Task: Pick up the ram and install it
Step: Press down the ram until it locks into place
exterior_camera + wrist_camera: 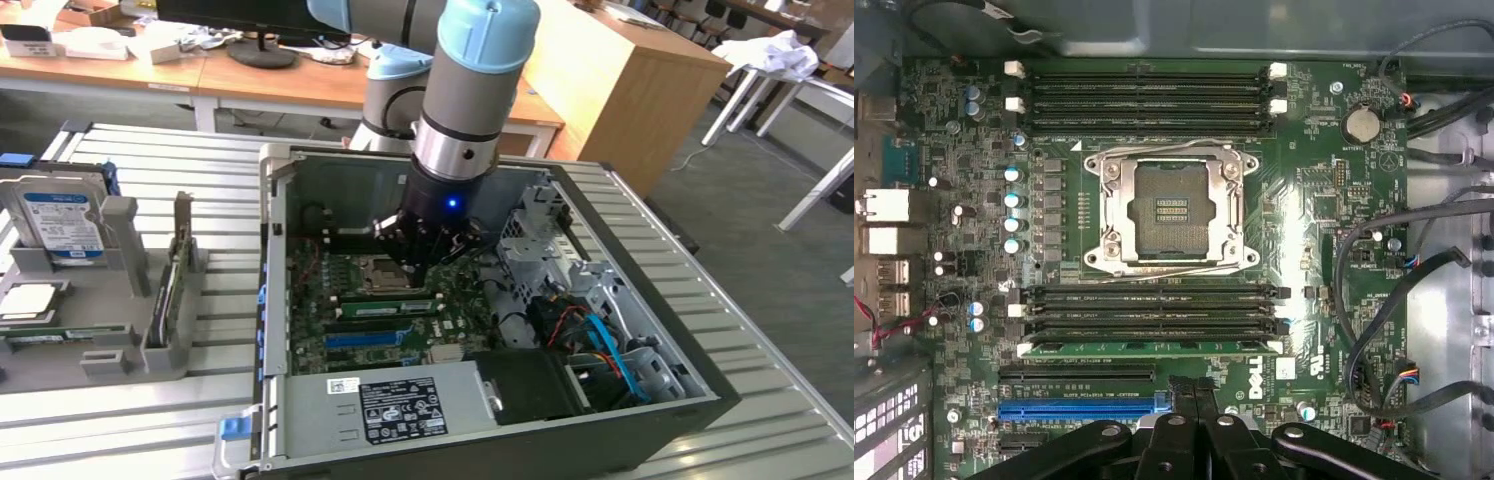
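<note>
The ram (1149,349) is a thin green stick seen edge-on, seated in the motherboard slot nearest the blue slot strip (1079,408), with white latches at both ends. In the exterior view the ram (387,306) lies across the board just below the CPU socket (387,272). My gripper (1189,388) hangs over the board right beside the stick, its black fingers (1176,400) pressed together with nothing between them. From outside, the gripper (424,260) reaches down into the open computer case (274,300).
Black and blue cables (601,335) crowd the case at the exterior view's right. The power supply (400,405) sits at the case's near end. A grey holder (114,345) at the exterior view's left carries a hard drive (60,225) and another thin stick (167,295).
</note>
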Robot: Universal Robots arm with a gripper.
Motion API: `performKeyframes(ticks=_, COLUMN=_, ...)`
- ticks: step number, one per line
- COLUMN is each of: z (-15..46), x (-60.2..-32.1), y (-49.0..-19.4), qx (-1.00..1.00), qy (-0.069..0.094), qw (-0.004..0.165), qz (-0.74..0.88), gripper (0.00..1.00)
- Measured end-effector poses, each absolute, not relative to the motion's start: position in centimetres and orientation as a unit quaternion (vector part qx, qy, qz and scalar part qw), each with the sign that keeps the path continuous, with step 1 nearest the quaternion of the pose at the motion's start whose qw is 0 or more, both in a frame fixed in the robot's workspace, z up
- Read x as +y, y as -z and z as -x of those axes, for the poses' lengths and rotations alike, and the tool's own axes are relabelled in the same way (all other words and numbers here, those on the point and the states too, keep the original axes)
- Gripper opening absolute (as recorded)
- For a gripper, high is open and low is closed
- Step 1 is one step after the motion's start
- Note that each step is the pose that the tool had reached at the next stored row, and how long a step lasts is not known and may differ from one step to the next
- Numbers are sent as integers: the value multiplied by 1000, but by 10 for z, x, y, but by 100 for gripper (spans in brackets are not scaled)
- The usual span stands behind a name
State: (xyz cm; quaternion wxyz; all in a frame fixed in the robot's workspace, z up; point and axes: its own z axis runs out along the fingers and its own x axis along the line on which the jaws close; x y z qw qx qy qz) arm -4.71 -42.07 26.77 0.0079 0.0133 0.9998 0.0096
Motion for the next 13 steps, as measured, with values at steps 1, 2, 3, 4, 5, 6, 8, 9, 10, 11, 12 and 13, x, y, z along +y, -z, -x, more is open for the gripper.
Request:
performKeyframes(ticks=1, z=47, x=-421, y=-268, qx=1000, qy=-10, qw=8, qz=-13, gripper=11)
performKeyframes(ticks=2, z=47, x=-421, y=-268, qx=1000, qy=-10, qw=8, qz=-13, gripper=11)
performKeyframes(ticks=3, z=48, x=-421, y=-268, qx=1000, qy=-10, qw=8, qz=-13, gripper=11)
performKeyframes(ticks=4, z=49, x=-421, y=-268, qx=1000, qy=-10, qw=8, qz=-13, gripper=11)
performKeyframes(ticks=5, z=50, x=-420, y=-268, qx=1000, qy=-10, qw=8, qz=-13, gripper=11)
performKeyframes(ticks=6, z=51, x=-420, y=-267, qx=1000, qy=-10, qw=8, qz=-13, gripper=11)
performKeyframes(ticks=8, z=52, x=-420, y=-267, qx=1000, qy=-10, qw=8, qz=-13, gripper=11)
performKeyframes(ticks=9, z=53, x=-420, y=-267, qx=1000, qy=-10, qw=8, qz=-13, gripper=11)
performKeyframes(ticks=10, z=53, x=-420, y=-267, qx=1000, qy=-10, qw=8, qz=-13, gripper=11)
performKeyframes(ticks=11, z=53, x=-420, y=-267, qx=1000, qy=-10, qw=8, qz=-13, gripper=11)
performKeyframes(ticks=12, z=53, x=-420, y=-267, qx=1000, qy=-10, qw=8, qz=-13, gripper=11)
performKeyframes(ticks=13, z=53, x=-420, y=-267, qx=1000, qy=-10, qw=8, qz=-13, gripper=11)
